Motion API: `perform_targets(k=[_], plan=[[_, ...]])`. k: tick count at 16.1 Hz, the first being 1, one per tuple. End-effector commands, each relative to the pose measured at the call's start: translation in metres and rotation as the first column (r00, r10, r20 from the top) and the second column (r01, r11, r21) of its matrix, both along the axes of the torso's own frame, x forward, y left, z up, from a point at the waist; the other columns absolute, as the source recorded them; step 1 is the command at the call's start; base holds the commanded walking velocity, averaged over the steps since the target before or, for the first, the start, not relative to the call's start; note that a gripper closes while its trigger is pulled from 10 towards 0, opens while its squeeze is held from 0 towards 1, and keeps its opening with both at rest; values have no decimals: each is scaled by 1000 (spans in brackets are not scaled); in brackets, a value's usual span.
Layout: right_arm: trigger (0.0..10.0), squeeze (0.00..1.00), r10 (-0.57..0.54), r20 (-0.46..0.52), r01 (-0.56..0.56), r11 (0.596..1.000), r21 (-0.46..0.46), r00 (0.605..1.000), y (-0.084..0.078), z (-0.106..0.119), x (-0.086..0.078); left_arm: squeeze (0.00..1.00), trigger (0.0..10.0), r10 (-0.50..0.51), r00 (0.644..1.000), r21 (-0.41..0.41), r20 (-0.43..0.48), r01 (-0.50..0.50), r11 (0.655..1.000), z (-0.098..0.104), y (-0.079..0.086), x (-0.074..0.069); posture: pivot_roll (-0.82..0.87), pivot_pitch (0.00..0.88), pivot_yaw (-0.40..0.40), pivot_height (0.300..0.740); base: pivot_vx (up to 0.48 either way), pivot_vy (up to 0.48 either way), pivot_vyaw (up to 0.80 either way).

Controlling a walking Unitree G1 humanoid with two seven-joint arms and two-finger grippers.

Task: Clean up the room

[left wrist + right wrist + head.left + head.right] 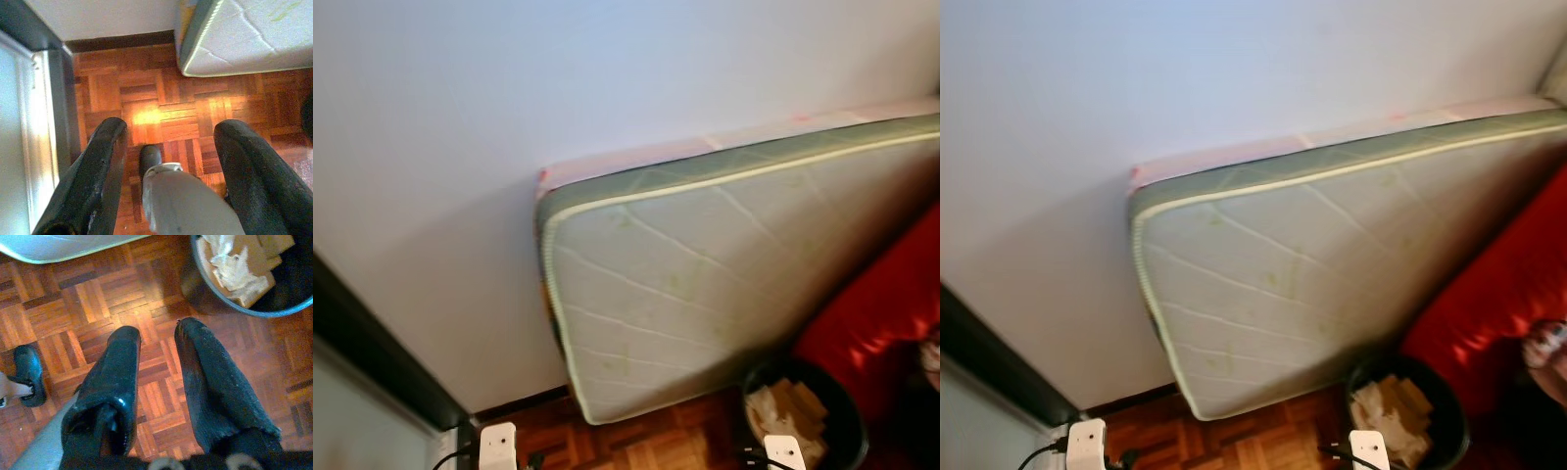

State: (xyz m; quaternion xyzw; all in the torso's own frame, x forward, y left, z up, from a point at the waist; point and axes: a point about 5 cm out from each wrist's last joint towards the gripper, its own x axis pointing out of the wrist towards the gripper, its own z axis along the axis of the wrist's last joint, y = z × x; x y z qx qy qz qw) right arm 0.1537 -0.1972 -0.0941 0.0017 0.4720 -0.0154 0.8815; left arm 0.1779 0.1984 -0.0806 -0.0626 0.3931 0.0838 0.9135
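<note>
A large pale green quilted mattress [705, 294] stands on its edge and leans against the white wall [509, 117]. Its lower corner rests on the wooden parquet floor [161, 98], close to the dark skirting board [122, 40] at the foot of the wall. Just beside the lower edge of the mattress, on the robot's right, stands a round dark waste bin [230, 301]. Inside it lie pieces of crumpled pale paper [230, 267] and brown cardboard [271, 245]. Behind the bin, something red and shiny [881, 313] reaches from the floor up along the right edge of the head views; what it is I cannot tell. On the robot's left, a dark frame [372, 352] runs along the wall, with a pale panel [19, 137] next to it.

The left gripper [171, 147] hangs over the bare floor, near the corner of the mattress, and its two black fingers [98, 166] are spread wide apart with nothing between them. Under it a grey leg with a dark foot [150, 157] of the robot stands on the parquet. The right gripper [156, 362] hangs over the floor near the bin, its fingers [205, 382] also apart and empty. A second dark foot [28, 374] stands on the floor at the side of this view
</note>
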Motion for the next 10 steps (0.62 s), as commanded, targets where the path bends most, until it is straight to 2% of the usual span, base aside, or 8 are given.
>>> perform_targets(k=[1,4,7,10], plan=[[10000,0,-116,56,113,992,61,992,1,31,69,0,10000,-45,997,-46,56,47,998,24,-17,54,49,0,-94,740,0,0,-781],[10000,0,-116,55,113,992,61,992,1,31,69,0,10000,-81,995,-19,50,82,996,25,-16,55,48,0,-95,740,0,0,-781],[10000,0,-115,55,112,992,61,992,1,31,69,0,10000,-81,996,-25,47,83,996,25,-16,55,47,0,-93,740,0,-467,-777],[10000,0,-118,53,114,992,62,992,2,31,70,0,10000,-64,997,-34,46,66,997,25,-16,55,43,0,-91,740,0,0,-775]])
